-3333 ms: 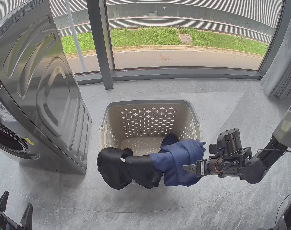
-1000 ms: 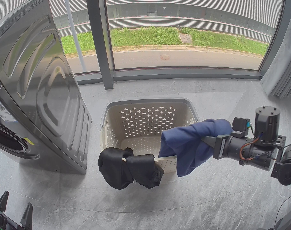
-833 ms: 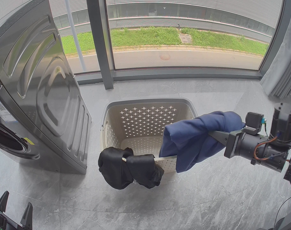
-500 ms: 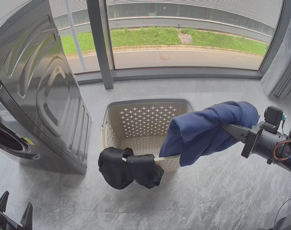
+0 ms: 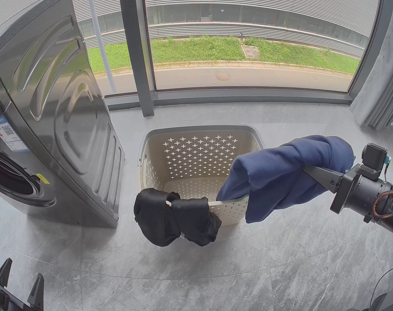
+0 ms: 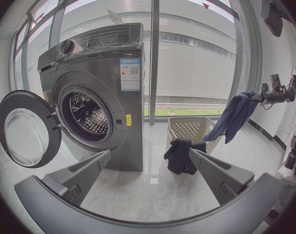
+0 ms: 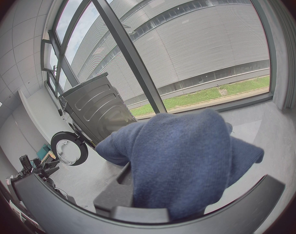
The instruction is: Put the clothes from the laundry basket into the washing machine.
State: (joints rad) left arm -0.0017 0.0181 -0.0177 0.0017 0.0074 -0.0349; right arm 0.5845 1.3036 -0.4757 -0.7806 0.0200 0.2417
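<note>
While the washer (image 5: pixel 54 109) waits, door open, left of the basket (image 5: pixel 201 129), the blue garment (image 5: pixel 283 173) has risen rightward, tail still on the basket's rim beside the unmoved black garment (image 5: pixel 175 217). The right gripper (image 5: pixel 311 173) clamps the blue one; the left gripper (image 5: pixel 20 280) idles spread, left of the basket. Carrying comes next.

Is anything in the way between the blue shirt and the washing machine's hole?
Nothing blocks the drum opening: the door hangs open. But the blue garment, in the right gripper, faces the washing machine at its side wall, so it must go round the front corner.
</note>
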